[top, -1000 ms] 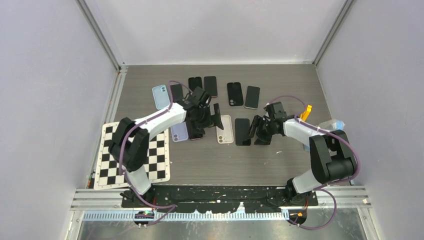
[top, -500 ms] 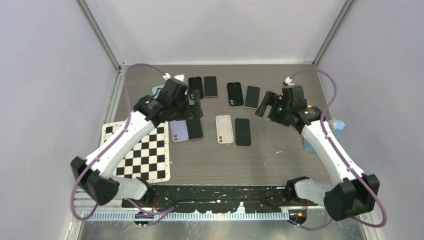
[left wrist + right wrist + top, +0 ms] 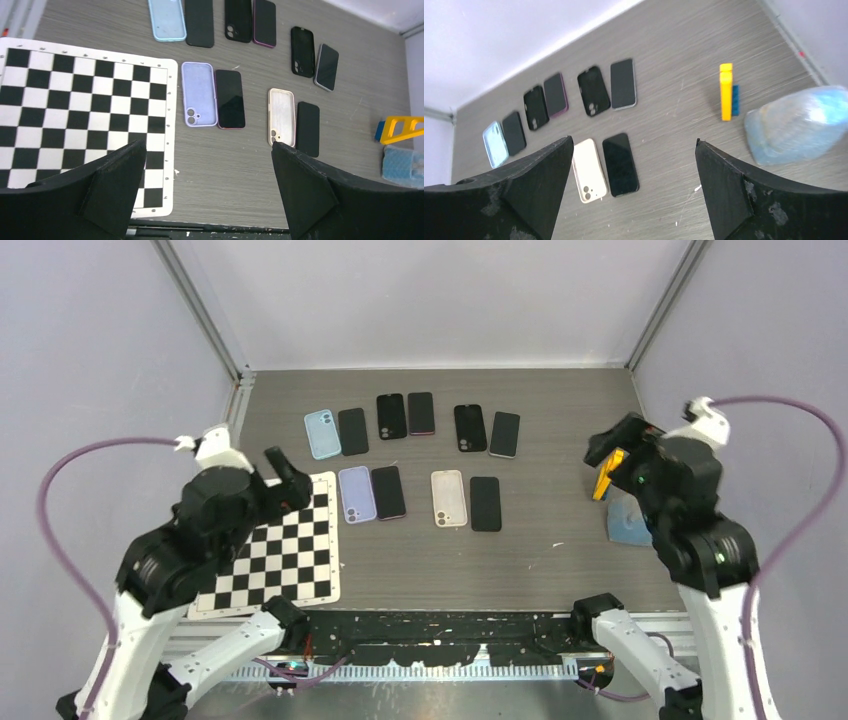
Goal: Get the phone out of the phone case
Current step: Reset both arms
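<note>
Phone (image 3: 485, 503), black and face up, sits bare in the middle of the counter (image 3: 540, 560), just beside a white case (image 3: 449, 498) rather than inside it. The left pincer (image 3: 207, 147) hangs high over the checkerboard mat (image 3: 290, 550) at lower left, its jaws spread wide with nothing between them. From there the pair lies to the right, beyond a lilac case (image 3: 357, 494) and its own dark phone (image 3: 389, 492). The right pincer (image 3: 634, 141) also gapes empty, close to the right edge above the yellow block (image 3: 607, 472), and from it the pair lies left and a little lower. In the overhead view the right one looks nearer, though both are well apart from the pair. The long axis of the phone and of the case runs up and down the frame. Every phone I can make out lies outside a case, so I'd judge nothing is left to pull out.
</note>
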Controlling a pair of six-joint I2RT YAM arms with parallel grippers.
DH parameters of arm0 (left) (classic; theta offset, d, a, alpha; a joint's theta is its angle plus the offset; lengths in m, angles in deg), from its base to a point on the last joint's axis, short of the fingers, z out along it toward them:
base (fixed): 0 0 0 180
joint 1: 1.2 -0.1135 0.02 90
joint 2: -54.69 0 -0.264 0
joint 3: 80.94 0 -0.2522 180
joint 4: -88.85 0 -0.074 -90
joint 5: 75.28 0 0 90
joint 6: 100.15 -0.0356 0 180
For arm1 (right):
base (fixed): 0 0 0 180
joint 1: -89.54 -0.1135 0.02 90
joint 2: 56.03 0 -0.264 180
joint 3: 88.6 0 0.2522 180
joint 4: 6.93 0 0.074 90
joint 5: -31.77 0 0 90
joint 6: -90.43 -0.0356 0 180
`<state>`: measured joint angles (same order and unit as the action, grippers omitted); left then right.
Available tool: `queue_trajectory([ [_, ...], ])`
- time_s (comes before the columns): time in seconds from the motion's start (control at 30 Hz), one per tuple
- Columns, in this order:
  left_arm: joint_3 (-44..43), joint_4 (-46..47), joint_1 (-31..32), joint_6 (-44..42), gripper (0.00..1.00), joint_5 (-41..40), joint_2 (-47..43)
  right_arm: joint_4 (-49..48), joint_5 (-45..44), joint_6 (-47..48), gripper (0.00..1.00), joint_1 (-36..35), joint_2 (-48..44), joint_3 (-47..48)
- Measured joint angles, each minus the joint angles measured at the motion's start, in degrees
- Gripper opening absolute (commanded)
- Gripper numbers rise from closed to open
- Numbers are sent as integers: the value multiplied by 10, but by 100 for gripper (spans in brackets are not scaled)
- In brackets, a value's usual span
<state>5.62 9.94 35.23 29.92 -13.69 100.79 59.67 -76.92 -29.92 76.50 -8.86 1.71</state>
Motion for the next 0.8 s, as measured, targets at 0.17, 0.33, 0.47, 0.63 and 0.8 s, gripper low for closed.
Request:
queue_trajectory([
  [0.17, 9, -43, 0, 9, 100, -28, -80, 32, -78, -17, 98, 0, -104, 4],
  [0.33, 14, -82, 0, 15, 100, -40, -123, 56, -131, -30, 99, 0, -186, 13],
  [0.47, 14, -109, 0, 19, 100, -41, -146, 71, -153, -38, 99, 0, -218, 13],
  [0.63, 13, -131, 0, 21, 100, -38, -167, 80, -161, -44, 99, 0, -226, 12],
  [0.8, 13, -146, 0, 21, 100, -30, -183, 82, -160, -49, 99, 0, -226, 6],
])
